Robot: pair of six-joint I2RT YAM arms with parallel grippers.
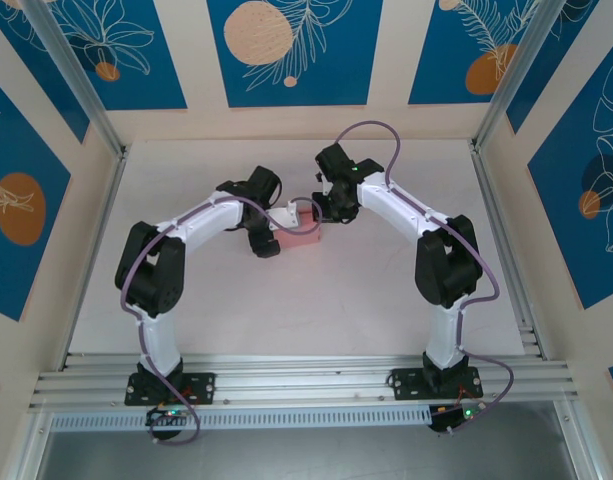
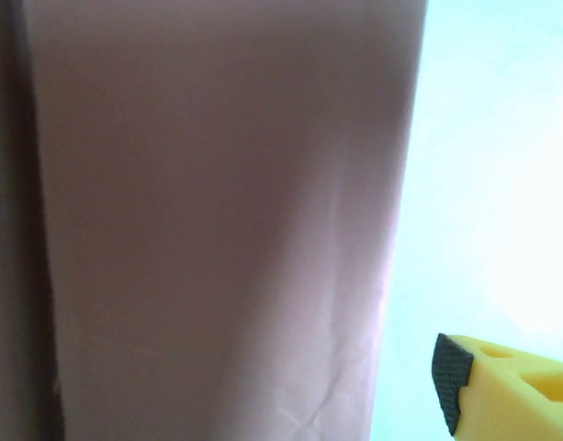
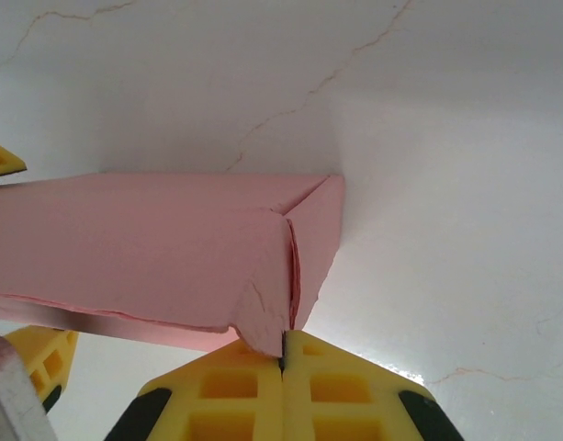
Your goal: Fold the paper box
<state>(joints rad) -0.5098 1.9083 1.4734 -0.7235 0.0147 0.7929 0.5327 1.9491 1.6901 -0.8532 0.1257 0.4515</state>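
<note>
As wrist views reveal, right fingers [image 3: 235,395] pinch the paper box [image 3: 125,257], left fingers [image 2: 511,386] released.

The top external camera sits high above and behind the arm bases and looks down on the whole table [image 1: 386,300], its near edge at the bottom. The left wrist camera is very close to the paper box [image 2: 217,220], so the box is blurred. The right wrist camera looks down at one end of the box. All three views share this box.
</note>
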